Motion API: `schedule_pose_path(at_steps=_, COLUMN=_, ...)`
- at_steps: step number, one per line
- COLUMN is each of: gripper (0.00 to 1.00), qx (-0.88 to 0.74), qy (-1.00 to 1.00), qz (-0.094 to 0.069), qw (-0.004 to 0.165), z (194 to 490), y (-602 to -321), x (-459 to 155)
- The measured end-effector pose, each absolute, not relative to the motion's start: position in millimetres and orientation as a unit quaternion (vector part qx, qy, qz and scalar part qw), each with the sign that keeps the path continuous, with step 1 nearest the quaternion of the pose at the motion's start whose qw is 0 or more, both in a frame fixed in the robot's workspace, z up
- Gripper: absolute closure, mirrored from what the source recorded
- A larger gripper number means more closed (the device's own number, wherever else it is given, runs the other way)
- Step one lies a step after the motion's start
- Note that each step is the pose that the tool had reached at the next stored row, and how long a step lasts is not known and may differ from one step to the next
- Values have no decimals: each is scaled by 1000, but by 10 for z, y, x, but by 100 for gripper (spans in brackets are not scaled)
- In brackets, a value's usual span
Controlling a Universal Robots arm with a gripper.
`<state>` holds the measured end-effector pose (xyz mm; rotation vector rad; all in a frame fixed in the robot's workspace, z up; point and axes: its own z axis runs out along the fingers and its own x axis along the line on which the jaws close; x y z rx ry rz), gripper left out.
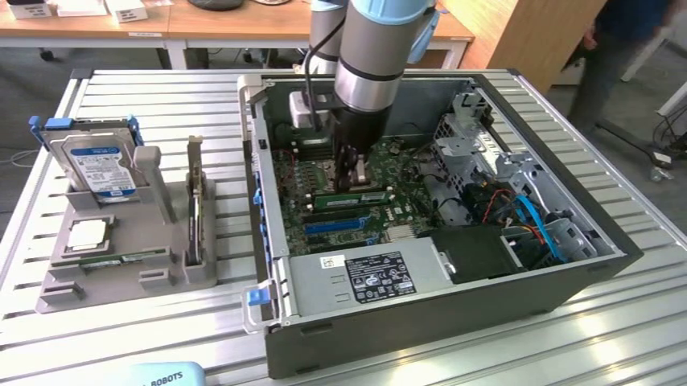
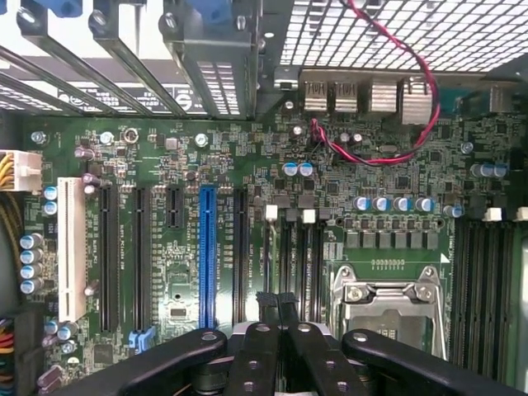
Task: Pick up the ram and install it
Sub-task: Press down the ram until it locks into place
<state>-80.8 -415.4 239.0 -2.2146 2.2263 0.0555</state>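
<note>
The ram, a long green stick, stands on edge in a slot of the motherboard inside the open computer case. My gripper hangs straight down over the ram's middle, its fingers shut together right at the stick's top edge; whether they touch it I cannot tell. In the wrist view the gripper is shut with nothing between its black fingertips. It sits over the memory slots beside the silver CPU socket. There the ram's edge is a thin pale line.
On the exterior view's left, a grey holder carries a hard drive, a square CPU chip, a flat green stick and an upright card. Cables and a drive cage crowd the case's right side. A person stands behind.
</note>
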Motion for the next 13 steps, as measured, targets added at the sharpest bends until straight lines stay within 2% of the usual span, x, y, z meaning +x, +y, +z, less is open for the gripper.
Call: schedule_pose_path(at_steps=13, gripper=90, qx=-705, qy=709, qz=18, qw=0, z=2330, y=-4154, x=-812)
